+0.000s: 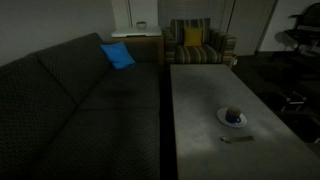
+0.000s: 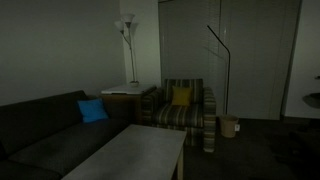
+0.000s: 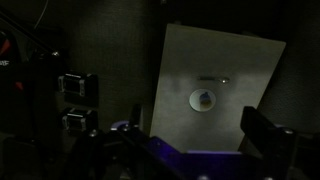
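Looming at the bottom of the wrist view, the gripper (image 3: pixel 192 120) is hanging high over the pale coffee table (image 3: pixel 240 60), its jaws standing wide apart and holding nothing. Well below it, a white plate (image 3: pixel 204 100) is sitting on the tabletop, carrying a small blue cup. A thin item (image 3: pixel 212 80) is lying just beside the plate. In an exterior view, a blue cushion (image 1: pixel 117 55) is resting on the dark sofa (image 1: pixel 60 100) alongside the table.
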Robot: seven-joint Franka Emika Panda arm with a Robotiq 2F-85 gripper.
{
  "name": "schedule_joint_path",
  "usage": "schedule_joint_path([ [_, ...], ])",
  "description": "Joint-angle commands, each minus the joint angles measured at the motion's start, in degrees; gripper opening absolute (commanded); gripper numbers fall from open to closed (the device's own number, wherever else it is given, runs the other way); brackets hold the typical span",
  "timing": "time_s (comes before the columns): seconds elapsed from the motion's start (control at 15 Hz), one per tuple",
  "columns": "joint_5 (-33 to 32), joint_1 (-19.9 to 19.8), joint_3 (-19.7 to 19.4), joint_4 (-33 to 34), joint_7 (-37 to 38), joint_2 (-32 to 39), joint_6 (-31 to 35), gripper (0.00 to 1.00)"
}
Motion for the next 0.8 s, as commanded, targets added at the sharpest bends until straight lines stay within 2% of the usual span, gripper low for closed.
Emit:
schedule_joint_path([
  [0.0,-0.3,0.5,-0.3,0.1,0.3,0.0,-0.1,1.0],
  [0.27,-0.3,0.5,-0.3,0.1,0.3,0.0,-0.1,1.0],
  [0.47,-2.8,1.4,0.9,-0.4,-1.3,1.3,1.5,1.0],
  [0.73,-4.8,4.0,1.7,-0.9,-3.3,6.4,2.0,1.0],
])
